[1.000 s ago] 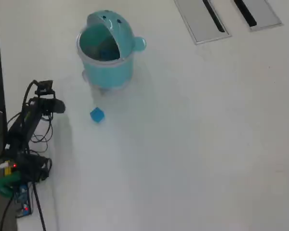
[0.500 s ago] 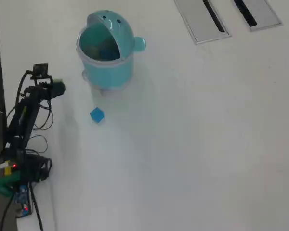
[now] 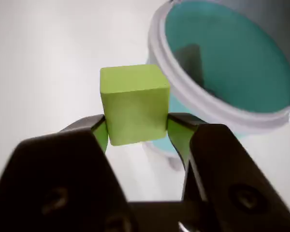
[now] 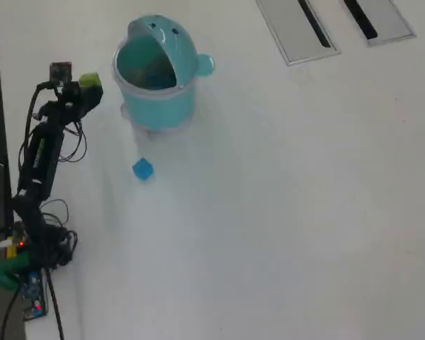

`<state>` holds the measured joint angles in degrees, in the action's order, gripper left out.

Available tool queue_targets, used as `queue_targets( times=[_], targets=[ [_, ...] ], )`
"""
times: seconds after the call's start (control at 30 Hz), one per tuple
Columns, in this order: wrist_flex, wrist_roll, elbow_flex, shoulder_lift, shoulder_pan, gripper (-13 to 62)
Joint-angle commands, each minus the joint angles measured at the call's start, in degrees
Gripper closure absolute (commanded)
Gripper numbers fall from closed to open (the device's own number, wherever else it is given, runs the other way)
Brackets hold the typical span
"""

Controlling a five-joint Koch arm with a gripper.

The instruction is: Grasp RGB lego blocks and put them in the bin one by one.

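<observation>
Gripping yellow-green block (image 3: pixel 133 103), gripper (image 3: pixel 136 133) beside bin (image 4: pixel 158 105)

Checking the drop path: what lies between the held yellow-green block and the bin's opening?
Nothing: in the overhead view only bare table separates the yellow-green block from the bin.

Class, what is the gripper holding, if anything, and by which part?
The gripper holds the yellow-green block, its fingertips clamped on the block's two opposite side faces near the lower edge.

A yellow-green block (image 3: pixel 134 104) is clamped between the gripper (image 3: pixel 136 131) jaws, just beside the bin (image 3: pixel 183 79) rim.
</observation>
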<state>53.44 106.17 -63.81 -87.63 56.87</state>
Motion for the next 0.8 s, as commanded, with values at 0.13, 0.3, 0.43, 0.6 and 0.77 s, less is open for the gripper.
queue_targets(
  times=[0.13,0.3,0.43,0.6,0.77],
  targets=[
    [-3.5,0.1,13.8,3.5,-1.1,36.9],
    [-3.4,0.1,27.4,11.3,-2.3,36.9],
    [-3.4,0.1,38.1,18.2,-3.5,36.9],
    [-5.0,0.1,47.2,24.3,-4.8,36.9],
    [-4.7,0.2,53.0,28.2,-6.1,36.9]
  ],
)
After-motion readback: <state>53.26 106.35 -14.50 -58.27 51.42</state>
